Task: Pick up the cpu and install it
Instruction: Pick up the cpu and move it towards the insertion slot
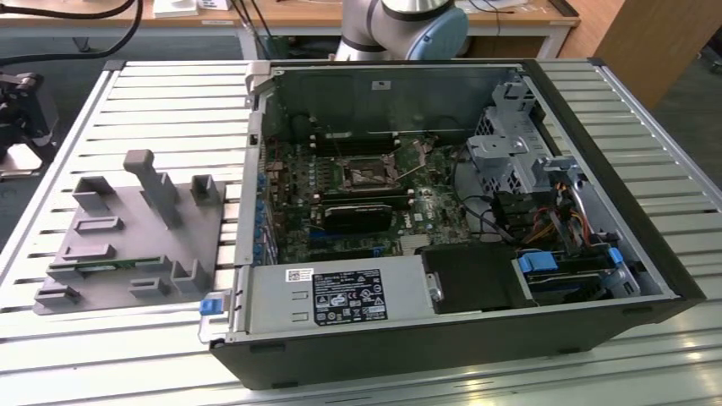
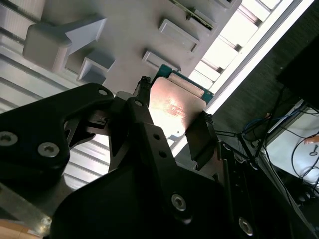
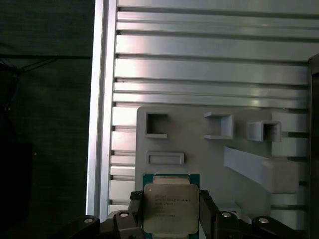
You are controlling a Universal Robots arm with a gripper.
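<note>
Open computer case point(image 1: 395, 359) beside grey holder tray point(image 1: 144, 244)

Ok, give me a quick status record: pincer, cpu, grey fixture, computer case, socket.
pincer: closed on two opposite edges of the cpu, in both wrist views
cpu: metal top towards the first wrist camera, over the grey fixture; lifted, not seated
grey fixture: on the slatted table, at the exterior view's left of the computer case
computer case: lying on its side, side panel off
socket: inside the case, cpu not in it
</note>
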